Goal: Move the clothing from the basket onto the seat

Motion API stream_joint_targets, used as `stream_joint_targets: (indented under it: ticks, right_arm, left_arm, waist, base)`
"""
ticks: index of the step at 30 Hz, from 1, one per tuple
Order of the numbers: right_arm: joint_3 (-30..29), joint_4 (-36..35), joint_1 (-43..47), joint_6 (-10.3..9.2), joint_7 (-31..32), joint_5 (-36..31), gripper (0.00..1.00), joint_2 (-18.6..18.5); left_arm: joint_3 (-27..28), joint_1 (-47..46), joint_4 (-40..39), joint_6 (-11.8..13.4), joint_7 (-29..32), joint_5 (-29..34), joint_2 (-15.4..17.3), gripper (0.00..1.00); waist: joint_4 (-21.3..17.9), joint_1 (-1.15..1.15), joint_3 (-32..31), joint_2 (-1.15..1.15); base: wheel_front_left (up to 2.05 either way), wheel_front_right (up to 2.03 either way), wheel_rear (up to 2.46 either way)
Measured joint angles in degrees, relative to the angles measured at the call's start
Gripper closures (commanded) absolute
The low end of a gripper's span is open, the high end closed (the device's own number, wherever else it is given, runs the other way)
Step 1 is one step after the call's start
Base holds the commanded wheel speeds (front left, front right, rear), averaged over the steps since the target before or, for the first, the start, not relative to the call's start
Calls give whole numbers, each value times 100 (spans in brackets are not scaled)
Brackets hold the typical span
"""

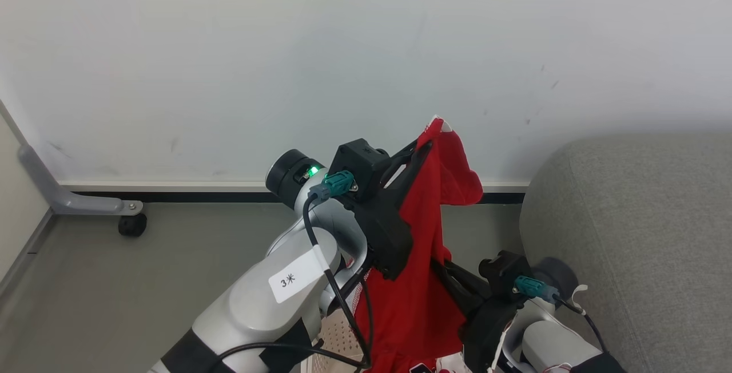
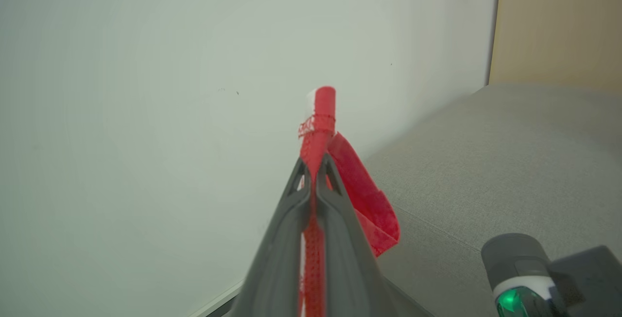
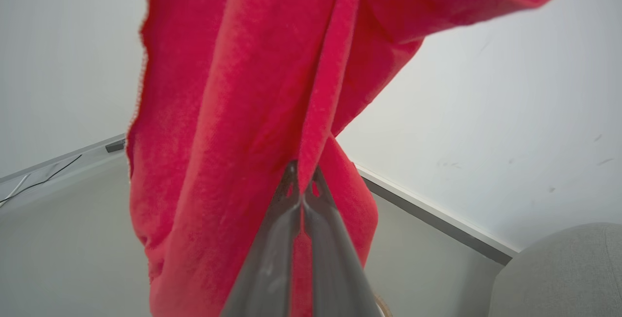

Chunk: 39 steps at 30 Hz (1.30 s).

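A red garment of the clothing [image 1: 423, 281] hangs in the air, lifted above the basket [image 1: 334, 341], whose cream perforated wall peeks out at the bottom edge. My left gripper [image 1: 426, 141] is shut on the garment's upper hem, and in the left wrist view a red edge with white trim [image 2: 318, 113] sticks out past its closed fingertips [image 2: 316, 166]. Lower down, my right gripper [image 1: 445, 267] is shut on a fold of the same red cloth [image 3: 233, 113], its fingers [image 3: 303, 185] pinched together. The grey seat [image 1: 635, 235] lies to the right.
A pale wall with a white and dark baseboard [image 1: 189, 190] stands straight ahead. A grey metal leg with a black castor [image 1: 132, 224] stands on the grey floor at the left. The seat [image 2: 491, 171] runs alongside the wall.
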Motion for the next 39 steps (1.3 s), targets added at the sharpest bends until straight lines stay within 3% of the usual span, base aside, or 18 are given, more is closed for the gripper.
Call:
stream_joint_targets:
  ticks: [11,12,13,14,16,17,32,39]
  right_arm:
    - [78,19,-102,1,0,332,100,-103]
    - [73,12,-113,3,0,349,100,-108]
    - [60,1,-124,4,0,363,100,-116]
    - [34,-13,-133,4,0,396,100,-129]
    - [-20,-38,-157,4,0,438,100,-191]
    - [-53,-49,-172,4,0,449,100,-232]
    - [-609,-583,-186,-14,0,465,100,-943]
    - [-688,-879,30,-137,0,363,100,-1200]
  left_arm:
    - [133,48,33,107,-8,-65,83,100]
    - [163,78,35,109,-11,-66,121,70]
    - [200,118,43,124,-55,-73,157,70]
    - [238,168,49,155,-66,-112,186,38]
    - [268,270,68,159,-82,-208,226,16]
    - [280,316,78,174,-112,-244,238,0]
    - [339,1322,-26,227,-514,-367,454,0]
    - [275,1669,-209,253,-614,-367,438,0]
  waist:
    - [-77,0,28,0]
    - [-98,0,30,0]
    - [-120,0,32,0]
    - [-145,0,34,0]
    - [-198,0,40,0]
    - [-225,0,42,0]
    - [-879,0,40,0]
    - [-1203,0,30,0]
  base:
    - [0,0,0]
    - [0,0,0]
    - [0,0,0]
    - [0,0,0]
    - [0,0,0]
    - [0,0,0]
    - [0,0,0]
    - [0,0,0]
